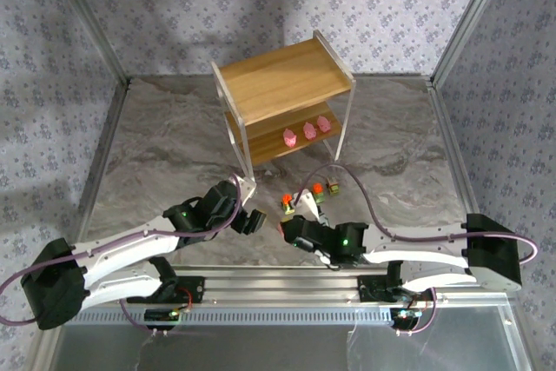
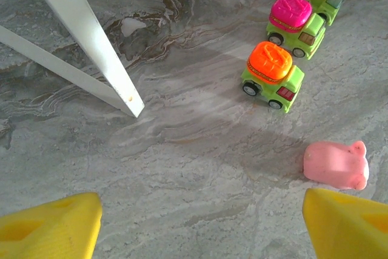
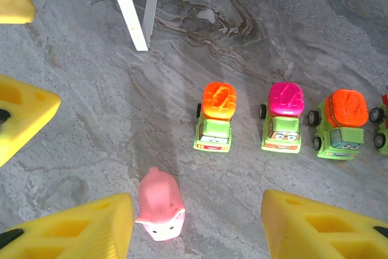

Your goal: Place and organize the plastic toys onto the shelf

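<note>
On the grey marbled tabletop (image 3: pixel 73 89), just in front of the shelf's white leg (image 3: pixel 130 10): one pale-pink rounded plastic pig figure (image 3: pixel 159 204), snout pointing toward the right wrist camera. It sits below and beyond the yellow fingers (image 3: pixel 91 228) of the right gripper (image 3: pixel 197 207), whose jaws stand well apart. The pig is well clear of both fingers. Nothing is clamped.

Beyond the pig is a row of yellow-green plastic trucks, side by side and facing the same way:
- an orange-topped truck (image 3: pixel 214 119) nearest the leg
- a magenta-topped truck (image 3: pixel 282 117) next
- a second orange-topped truck (image 3: pixel 339 124) after that
- a fourth truck (image 3: pixel 382 128) cut off by the frame edge, top colour not discernible

Left gripper (image 2: pixel 202 210): yellow fingers spread wide over bare tabletop, holding nothing, with the pig below and beyond one fingertip.

Two-tier light wooden shelf with thin white metal frame (image 1: pixel 287 84): stands mid-table, behind the trucks. On its lower tier are three pale-pink figures (image 1: pixel 307 131) in a row, near the front edge.
</note>
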Robot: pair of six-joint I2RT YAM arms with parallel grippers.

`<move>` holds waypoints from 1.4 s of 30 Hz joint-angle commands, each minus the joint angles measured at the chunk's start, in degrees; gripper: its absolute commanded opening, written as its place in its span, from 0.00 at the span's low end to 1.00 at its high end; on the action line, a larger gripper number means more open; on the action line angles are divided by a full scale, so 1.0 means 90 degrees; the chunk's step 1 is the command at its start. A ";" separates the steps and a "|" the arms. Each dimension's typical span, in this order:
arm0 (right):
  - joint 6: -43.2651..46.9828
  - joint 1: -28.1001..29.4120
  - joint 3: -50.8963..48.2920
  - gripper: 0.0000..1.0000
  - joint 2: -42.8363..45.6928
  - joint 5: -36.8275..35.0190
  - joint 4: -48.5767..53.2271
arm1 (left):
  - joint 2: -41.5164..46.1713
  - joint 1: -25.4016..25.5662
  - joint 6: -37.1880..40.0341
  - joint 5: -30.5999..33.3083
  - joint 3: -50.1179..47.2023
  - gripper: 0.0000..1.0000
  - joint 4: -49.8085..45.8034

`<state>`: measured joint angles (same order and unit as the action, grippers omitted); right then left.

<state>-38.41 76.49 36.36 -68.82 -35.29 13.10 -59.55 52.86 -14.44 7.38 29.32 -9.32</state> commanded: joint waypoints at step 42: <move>-0.1094 0.0424 -0.0319 0.70 -0.1421 0.0181 -0.0684 | -0.0153 -0.0120 -0.0105 0.0208 0.0239 0.86 -0.0184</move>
<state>-46.48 80.03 33.98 -80.82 -33.63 7.29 -60.51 52.12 -14.63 8.47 29.43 -10.22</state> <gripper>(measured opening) 0.701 0.861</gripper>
